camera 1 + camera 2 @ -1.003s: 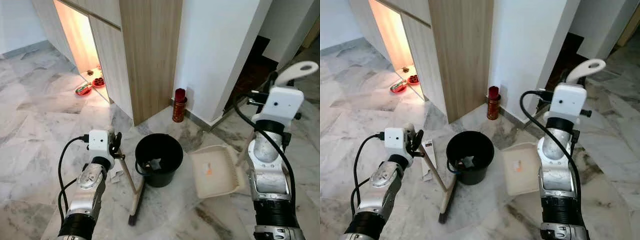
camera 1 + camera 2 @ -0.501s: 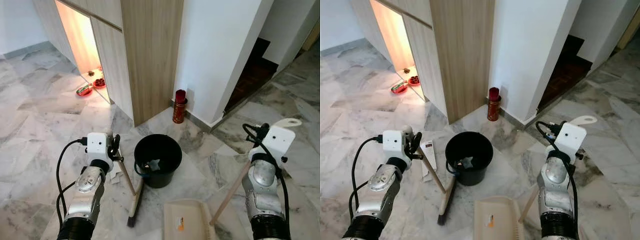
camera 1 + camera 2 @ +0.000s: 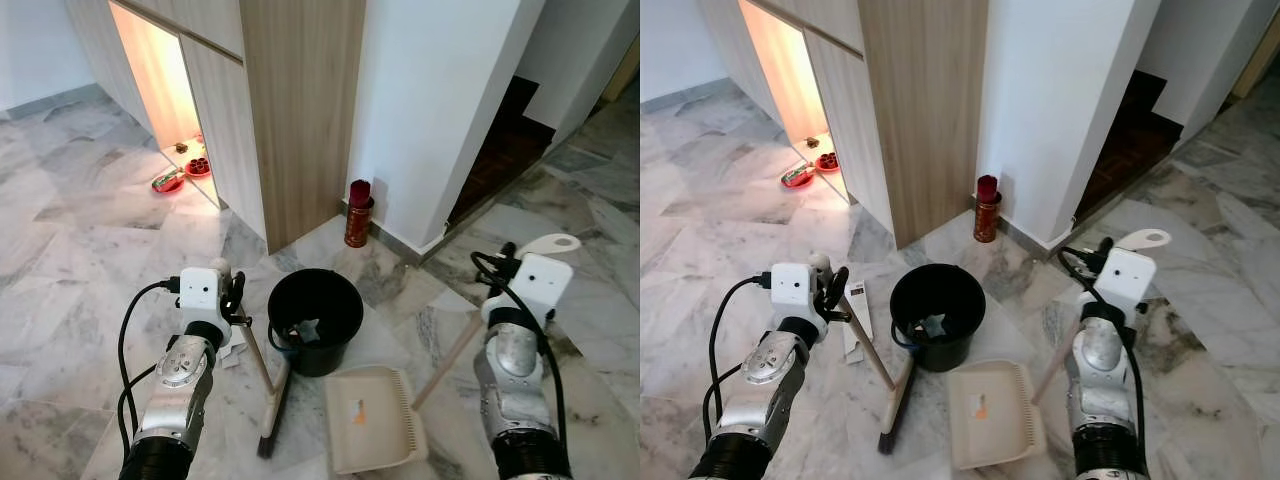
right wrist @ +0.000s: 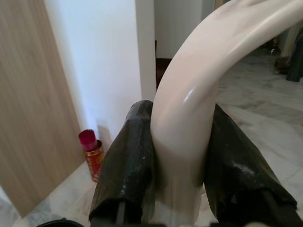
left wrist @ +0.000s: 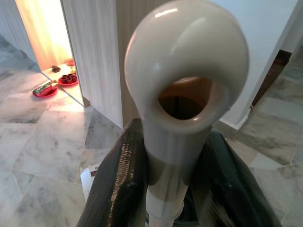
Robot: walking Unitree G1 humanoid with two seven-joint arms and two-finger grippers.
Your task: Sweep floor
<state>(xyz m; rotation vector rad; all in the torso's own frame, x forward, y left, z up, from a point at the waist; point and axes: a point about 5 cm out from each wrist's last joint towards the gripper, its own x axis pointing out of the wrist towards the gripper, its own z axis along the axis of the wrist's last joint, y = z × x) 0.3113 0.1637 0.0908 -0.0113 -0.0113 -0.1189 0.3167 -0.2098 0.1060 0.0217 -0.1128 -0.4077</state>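
My left gripper [image 3: 232,297] is shut on the top of a broom handle [image 3: 258,356]; the broom's dark brush head [image 3: 268,436] rests on the marble floor left of a black bucket [image 3: 316,319]. The handle's cream ring end [image 5: 185,80] sits between the black fingers [image 5: 118,184] in the left wrist view. My right gripper [image 3: 508,262] is shut on the dustpan's long handle [image 3: 448,358], whose cream end [image 4: 189,113] shows in the right wrist view. The beige dustpan [image 3: 372,416] lies on the floor in front of the bucket, with a small orange scrap [image 3: 357,412] in it.
Crumpled paper lies in the bucket. A white packet [image 3: 854,320] lies on the floor by the broom. A red canister [image 3: 358,212] stands at the white wall's foot. A wooden cabinet [image 3: 300,110] rises behind, with red dishes [image 3: 180,172] in a lit recess. A dark doorway [image 3: 505,150] opens at right.
The dustpan has come down from beside the bucket at right to the floor in front of it, and my right arm has lowered. The left arm and broom stayed put.
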